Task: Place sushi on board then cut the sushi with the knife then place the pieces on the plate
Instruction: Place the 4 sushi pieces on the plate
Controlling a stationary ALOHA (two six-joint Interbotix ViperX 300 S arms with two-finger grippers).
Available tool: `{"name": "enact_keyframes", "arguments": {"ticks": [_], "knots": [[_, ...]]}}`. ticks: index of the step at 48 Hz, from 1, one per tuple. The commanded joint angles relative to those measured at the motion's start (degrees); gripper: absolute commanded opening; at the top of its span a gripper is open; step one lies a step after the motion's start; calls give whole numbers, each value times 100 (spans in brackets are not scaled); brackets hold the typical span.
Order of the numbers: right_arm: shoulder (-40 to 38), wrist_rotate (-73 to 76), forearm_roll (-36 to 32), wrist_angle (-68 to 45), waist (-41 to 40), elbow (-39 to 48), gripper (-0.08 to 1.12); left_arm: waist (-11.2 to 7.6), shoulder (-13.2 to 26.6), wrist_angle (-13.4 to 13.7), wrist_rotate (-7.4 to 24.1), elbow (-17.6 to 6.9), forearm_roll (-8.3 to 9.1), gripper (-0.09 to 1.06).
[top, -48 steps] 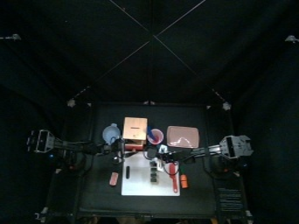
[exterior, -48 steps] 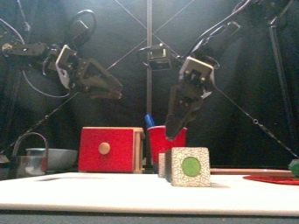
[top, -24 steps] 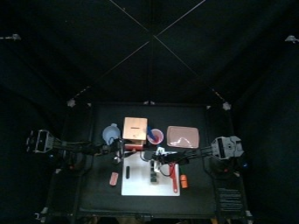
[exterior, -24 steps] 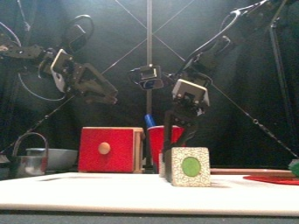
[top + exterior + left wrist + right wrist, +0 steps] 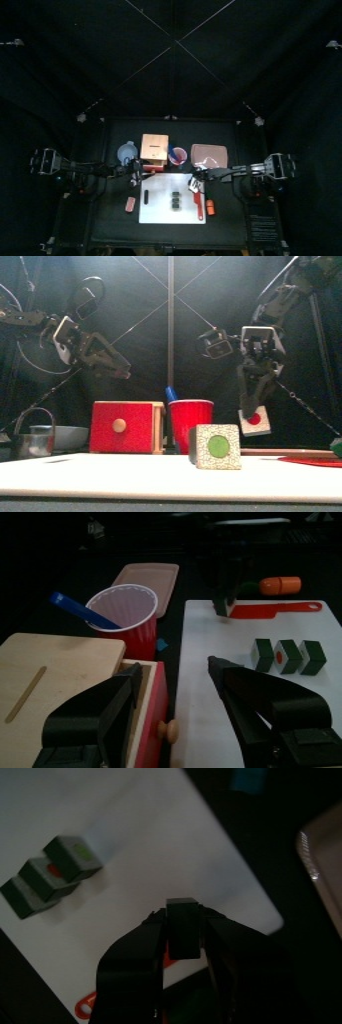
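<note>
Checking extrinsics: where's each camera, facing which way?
Top: high above, looking down and slightly back at the white board; left arm and right arm enter from its sides.
Front: table height, front edge, level toward the sushi roll; both arms above.
Left wrist: on left arm, facing the board between open left fingers.
Right wrist: on right arm, looking down; right fingers clamp a sushi piece.
All share the roll.
</note>
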Motion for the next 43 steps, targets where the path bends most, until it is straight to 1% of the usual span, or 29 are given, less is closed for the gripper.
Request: {"name": "enact_keyframes", "arguments": {"ticks": [1, 4, 6, 12, 15, 18, 26, 29, 32, 36, 40, 43], "knots": [[97, 1160, -721, -255, -791, -149, 49, -18, -26, -53, 9, -62, 0, 90], [316, 1872, -1415, -202, -1046, -202, 49, -26, -26, -53, 0, -35, 0, 90], [519, 2294, -1758, -132, -1134, -246, 49, -26, -26, -53, 0, -35, 0, 90], [923, 3111, -2373, 9, -1143, -352, 49, -35, -35, -53, 9, -18, 0, 90], [1055, 3393, -2646, -26, -1143, -466, 52, -35, -26, -53, 9, -18, 9, 90], [1143, 3498, -2777, -26, -1099, -536, 58, -35, -26, -53, 9, -18, 0, 90], [993, 3542, -2751, 272, -879, -536, 89, -44, -26, -53, 0, -18, 0, 90], [817, 3533, -2742, 466, -747, -545, 94, -62, -35, -53, 0, -26, 0, 90], [563, 3489, -2681, 703, -475, -554, 95, -88, -35, -53, 0, -35, 0, 89], [246, 3472, -2575, 940, 123, -466, 95, -123, -35, -53, -9, -44, 0, 89], [246, 3313, -2566, 729, 1222, -431, 95, -123, -26, -53, -9, -70, 0, 89], [413, 2997, -2496, 404, 1828, -519, 95, -88, -18, -53, 0, -70, 0, 89]]}}
